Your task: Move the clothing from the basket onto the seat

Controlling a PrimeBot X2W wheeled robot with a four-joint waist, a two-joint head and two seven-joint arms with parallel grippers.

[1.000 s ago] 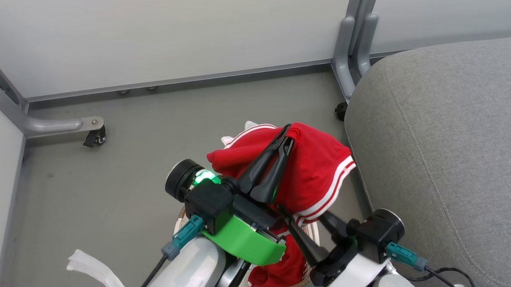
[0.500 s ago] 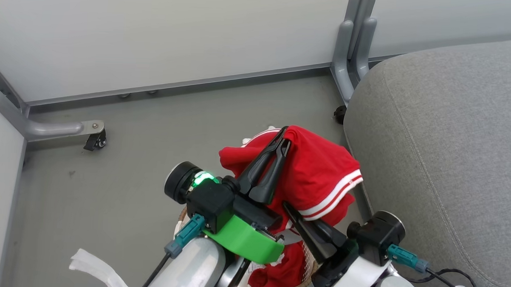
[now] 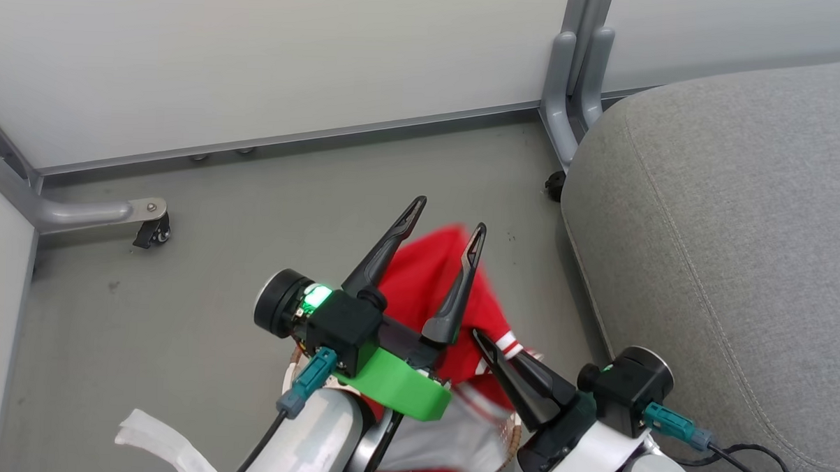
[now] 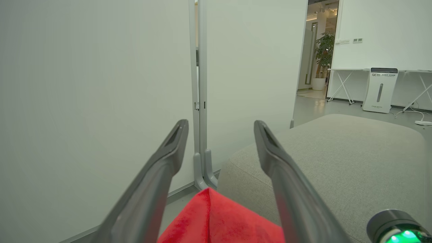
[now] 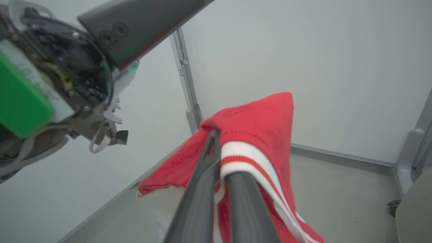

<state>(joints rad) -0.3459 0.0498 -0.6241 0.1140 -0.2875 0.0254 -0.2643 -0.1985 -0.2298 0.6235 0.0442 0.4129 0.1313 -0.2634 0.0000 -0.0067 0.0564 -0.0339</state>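
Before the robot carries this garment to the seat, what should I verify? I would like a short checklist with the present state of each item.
1. The right pincer is shut on the striped hem of the red garment: ok.
2. The left pincer is open: ok.
3. The left pincer is free of the fabric: cannot tell; one finger overlaps it in the head view.
4. The garment hangs fully out of the basket: cannot tell; its lower part is blurred.
5. The seat lies near, at the robot's right: ok.
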